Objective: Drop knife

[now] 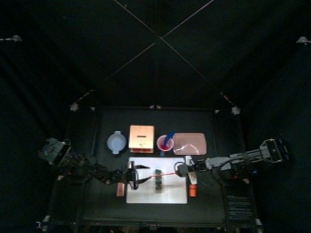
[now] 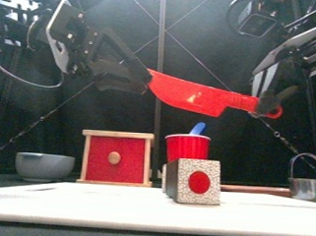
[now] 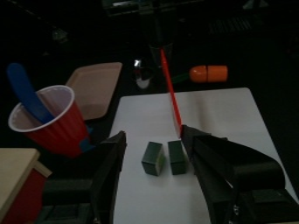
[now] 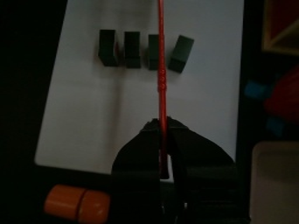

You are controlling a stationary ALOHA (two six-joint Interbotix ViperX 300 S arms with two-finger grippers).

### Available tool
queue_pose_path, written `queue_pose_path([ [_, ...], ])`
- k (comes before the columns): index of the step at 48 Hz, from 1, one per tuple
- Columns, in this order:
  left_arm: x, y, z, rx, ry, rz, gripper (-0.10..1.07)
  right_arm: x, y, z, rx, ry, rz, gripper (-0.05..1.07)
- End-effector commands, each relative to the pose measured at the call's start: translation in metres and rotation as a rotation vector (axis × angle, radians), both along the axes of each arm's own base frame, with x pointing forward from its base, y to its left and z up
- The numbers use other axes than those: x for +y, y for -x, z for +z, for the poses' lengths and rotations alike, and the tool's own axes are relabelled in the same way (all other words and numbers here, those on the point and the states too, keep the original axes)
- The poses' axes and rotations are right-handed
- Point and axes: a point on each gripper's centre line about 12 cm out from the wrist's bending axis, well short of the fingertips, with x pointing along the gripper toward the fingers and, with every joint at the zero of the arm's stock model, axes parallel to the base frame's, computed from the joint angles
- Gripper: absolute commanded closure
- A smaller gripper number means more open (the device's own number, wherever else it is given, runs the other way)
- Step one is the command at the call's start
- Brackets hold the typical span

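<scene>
Knife (image 2: pixel 191 93) hangs clamped in your right gripper (image 4: pixel 163 154) above the white board (image 4: pixel 93 114), ready to drop; left gripper (image 3: pixel 149 153) fingers apart.

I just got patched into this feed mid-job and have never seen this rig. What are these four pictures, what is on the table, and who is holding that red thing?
This is a robot with two black arms at a small table inside black curtains. One picture looks straight down from above, one looks level from the table's front edge, and the other two come from cameras on each wrist.

The red thing is a knife, held in the air over the white board. The right gripper is shut on its handle end. The left gripper is open, its jaws on either side of the blade's tip without gripping it.

On the board stand small dark blocks. Behind it are a red cup with a blue utensil inside, a red box, a grey bowl and a tray.
</scene>
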Motion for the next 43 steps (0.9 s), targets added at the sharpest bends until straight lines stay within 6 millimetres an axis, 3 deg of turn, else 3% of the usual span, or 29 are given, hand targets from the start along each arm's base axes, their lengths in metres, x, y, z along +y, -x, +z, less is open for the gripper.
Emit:
queue_pose_path([
  [1,0.001,0.0,0.008,-0.029,0.015,0.022,0.11,0.0,0.009,0.014,-0.009,-0.092,-0.076,0.92],
  [10,0.002,0.001,0.007,-0.023,0.018,0.028,0.11,0.001,0.031,0.02,0.065,-0.397,-0.39,0.92],
  [19,0.002,0.001,0.006,-0.02,0.014,0.027,0.11,0.003,0.046,0.006,0.222,-0.587,-0.712,0.92],
  [31,0.005,0.003,0.003,-0.011,0.002,0.026,0.11,0.022,0.046,-0.013,0.357,-0.757,-0.99,0.87],
  [43,0.006,0.006,0.001,-0.005,0.006,0.029,0.11,0.027,0.032,-0.043,0.354,-0.829,-1.084,0.73],
])
